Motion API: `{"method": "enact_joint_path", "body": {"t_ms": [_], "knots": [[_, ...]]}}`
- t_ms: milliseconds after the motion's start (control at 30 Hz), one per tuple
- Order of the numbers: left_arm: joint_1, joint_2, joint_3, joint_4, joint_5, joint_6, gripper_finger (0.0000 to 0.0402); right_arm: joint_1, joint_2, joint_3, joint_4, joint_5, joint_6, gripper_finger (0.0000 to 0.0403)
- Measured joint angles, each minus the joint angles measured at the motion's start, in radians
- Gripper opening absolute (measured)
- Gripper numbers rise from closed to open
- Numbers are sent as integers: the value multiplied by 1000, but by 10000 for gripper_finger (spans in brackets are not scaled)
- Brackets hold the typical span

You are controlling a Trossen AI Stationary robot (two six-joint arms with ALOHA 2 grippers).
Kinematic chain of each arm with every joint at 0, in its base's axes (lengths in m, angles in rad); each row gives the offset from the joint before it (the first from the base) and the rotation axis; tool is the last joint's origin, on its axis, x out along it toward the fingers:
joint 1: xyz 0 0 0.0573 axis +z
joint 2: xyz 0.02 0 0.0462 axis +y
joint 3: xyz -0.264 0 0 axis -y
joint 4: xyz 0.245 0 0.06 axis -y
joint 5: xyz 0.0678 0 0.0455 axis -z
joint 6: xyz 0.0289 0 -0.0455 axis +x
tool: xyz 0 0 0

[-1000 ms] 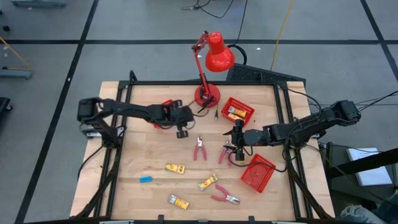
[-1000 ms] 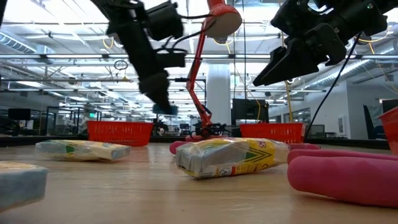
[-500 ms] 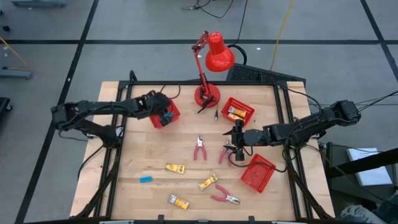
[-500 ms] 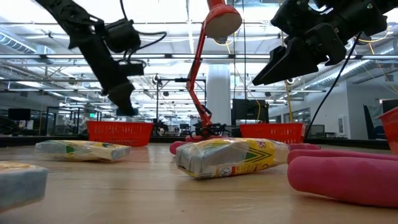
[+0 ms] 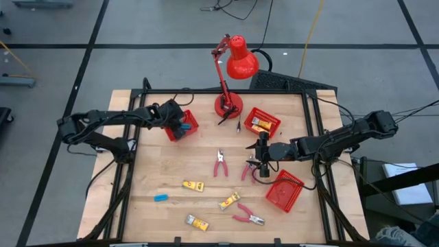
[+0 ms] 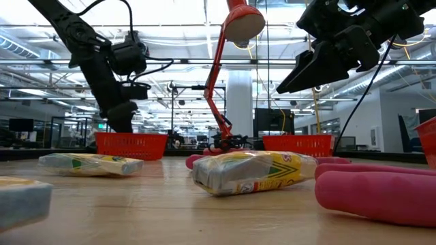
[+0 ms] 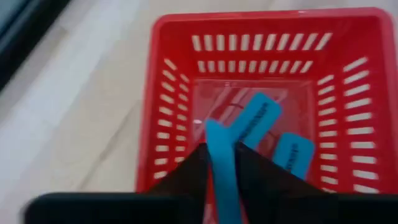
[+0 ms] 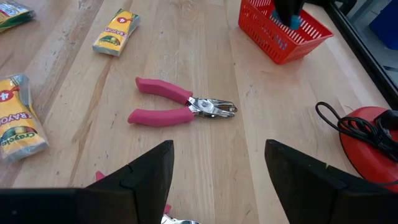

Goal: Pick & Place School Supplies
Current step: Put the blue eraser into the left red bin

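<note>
Blocks (image 7: pixel 256 119) inside basket (image 7: pixel 163 118), seemingly two, show only wrist-side

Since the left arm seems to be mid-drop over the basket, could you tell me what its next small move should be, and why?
Probably open wider: the left gripper sits over the red basket, and a light-blue block still stands between its fingers, above two blue blocks already inside. The right gripper waits open near pink pliers.
</note>
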Motion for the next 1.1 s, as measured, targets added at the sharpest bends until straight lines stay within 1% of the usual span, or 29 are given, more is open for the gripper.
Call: {"method": "enact_joint_path", "body": {"t_ms": [133, 200, 267, 333, 433, 533, 633, 733, 900, 1033, 1100], "knots": [[-7, 0, 0, 0, 2, -4, 157, 0, 0, 0, 0, 0, 0, 242], [-13, 0, 0, 0, 2, -2, 181, 0, 0, 0, 0, 0, 0, 242], [-16, 0, 0, 1, 2, 5, 196, 0, 0, 0, 0, 0, 0, 242], [-21, 0, 0, 7, -4, 22, 202, 0, 0, 0, 0, 0, 0, 242], [-39, -31, 0, 13, -33, 32, 200, 0, 0, 0, 0, 0, 0, 242], [-69, -97, 0, 3, -55, 39, 189, 0, 0, 0, 0, 0, 5, 242], [-120, -193, 0, -63, -53, 27, 179, 0, 0, 0, -1, -1, 15, 242], [-198, -305, 0, -168, -42, -28, 173, 0, 0, 0, -1, -1, 19, 242], [-406, -449, 0, -327, 23, -133, 172, 0, 0, 0, 1, -1, 17, 242], [-606, -513, -2, -437, 38, -274, 172, 3, 0, 0, 7, -4, 37, 242], [-703, -530, -15, -444, 40, -380, 172, 9, 0, 0, 7, -4, 50, 242]]}}
